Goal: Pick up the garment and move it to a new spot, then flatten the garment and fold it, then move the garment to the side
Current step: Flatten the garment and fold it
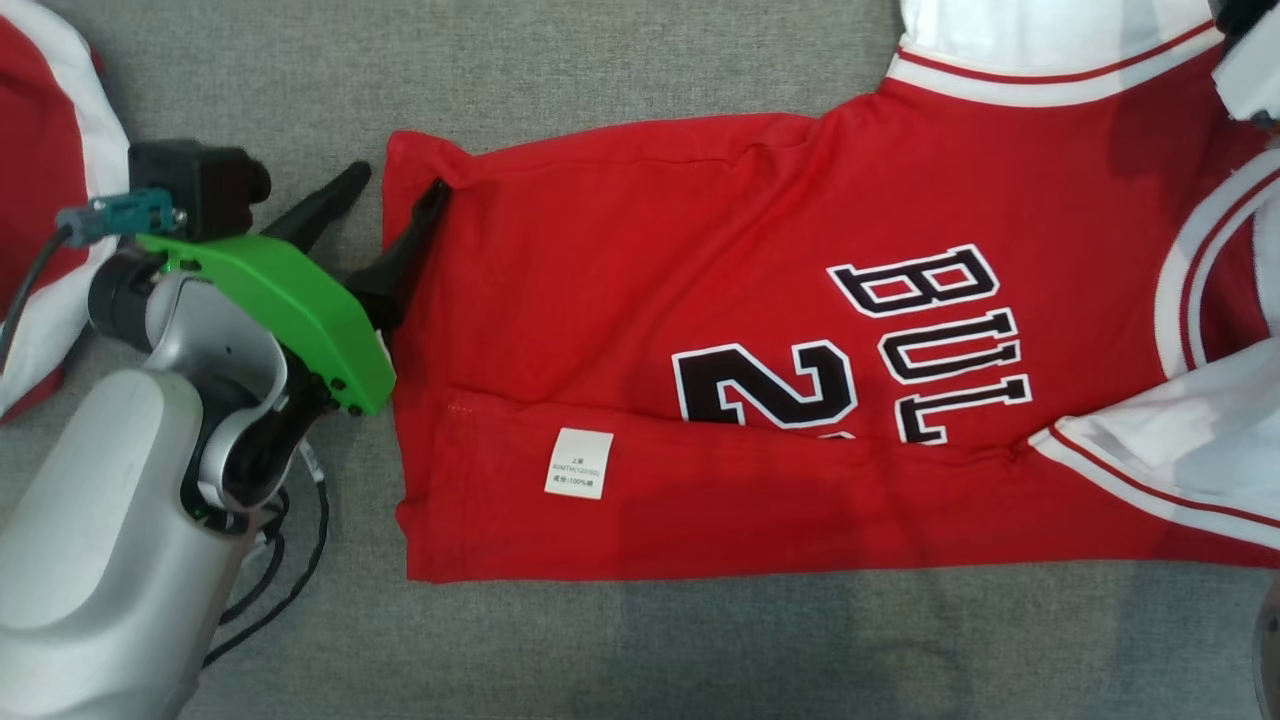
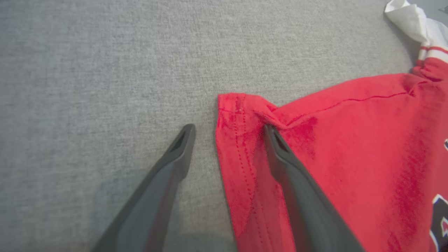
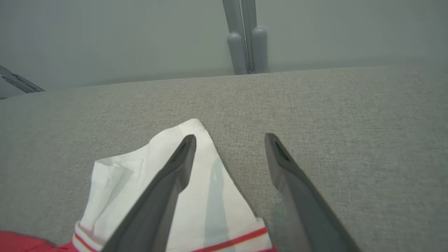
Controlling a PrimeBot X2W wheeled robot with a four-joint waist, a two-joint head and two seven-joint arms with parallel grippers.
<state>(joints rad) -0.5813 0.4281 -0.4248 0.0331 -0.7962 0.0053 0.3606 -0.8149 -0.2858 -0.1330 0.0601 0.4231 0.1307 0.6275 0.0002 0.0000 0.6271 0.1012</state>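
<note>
1. Garment position. The garment (image 1: 640,300), a red jersey with white sleeves and red-striped trim, lies spread across the grey fabric desk (image 1: 600,60). It runs from about a third of the way across the head view out past the right edge. A lower flap is folded over the front and covers part of the print.

2. Legible markings. I read black, white-outlined letters "BUL" (image 1: 940,340) and a digit "2" (image 1: 765,385), both cut off by the flap. A white care label (image 1: 579,463) sits on the flap. Of its small print I can make out only "100%".

3. Left gripper (image 1: 400,180). Jaws released and spread wide at the garment's left hem corner. One finger (image 2: 164,182) lies over bare desk. The other finger (image 2: 297,182) lies over the red cloth, its tip at a pucker near the hem. Nothing is grasped.

4. Right gripper (image 3: 230,138). Jaws released and spread. One finger crosses the white sleeve (image 3: 122,175); the other is over bare desk. Nothing is grasped.

5. Other items. A second red-and-white garment (image 1: 40,200) lies at the left edge of the head view, apart from the jersey.
</note>
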